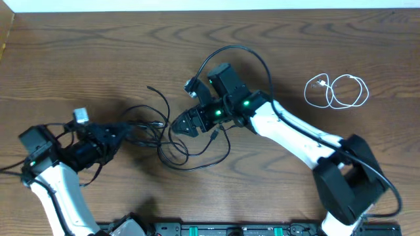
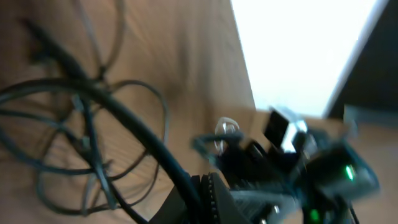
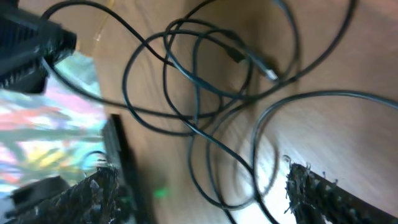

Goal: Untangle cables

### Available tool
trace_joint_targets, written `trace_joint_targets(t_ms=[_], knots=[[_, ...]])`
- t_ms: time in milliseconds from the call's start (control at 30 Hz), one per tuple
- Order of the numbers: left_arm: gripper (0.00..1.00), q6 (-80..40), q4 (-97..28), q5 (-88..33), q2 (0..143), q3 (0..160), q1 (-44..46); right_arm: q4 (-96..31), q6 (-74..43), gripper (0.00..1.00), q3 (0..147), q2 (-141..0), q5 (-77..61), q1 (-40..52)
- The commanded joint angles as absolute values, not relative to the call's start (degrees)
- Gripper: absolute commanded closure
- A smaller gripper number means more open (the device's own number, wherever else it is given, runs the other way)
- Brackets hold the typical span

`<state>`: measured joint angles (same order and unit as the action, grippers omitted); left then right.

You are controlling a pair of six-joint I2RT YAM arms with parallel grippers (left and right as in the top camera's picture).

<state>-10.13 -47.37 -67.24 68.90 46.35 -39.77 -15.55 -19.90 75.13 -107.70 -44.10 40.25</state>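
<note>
Your right jaws stand wide apart and empty, with the black cables [image 3: 196,127] looped on the counter [image 3: 373,62] just beneath them. Close on one outer strand, clear of the crossings. Across those loops your left jaws are shut; any grip is too blurred to tell. The white cable [image 1: 336,91] lies well apart, behind the right jaws.

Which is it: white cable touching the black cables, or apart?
Apart. Overhead view shows bare table between the white cable and the black cables.
</note>
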Motion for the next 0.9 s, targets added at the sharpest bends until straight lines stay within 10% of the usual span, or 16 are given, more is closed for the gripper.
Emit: trace_joint_targets(t_ms=[0, 867], knots=[[0.93, -2.7, -47.1, -75.0, 68.6, 46.4, -35.0, -12.0, -25.1, 0.15, 75.0, -109.9, -52.6, 41.0], [0.93, -6.5, -39.7, -90.1, 68.6, 46.5, -24.2, -6.4, -28.6, 0.22, 75.0, -111.0, -39.8, 43.2]])
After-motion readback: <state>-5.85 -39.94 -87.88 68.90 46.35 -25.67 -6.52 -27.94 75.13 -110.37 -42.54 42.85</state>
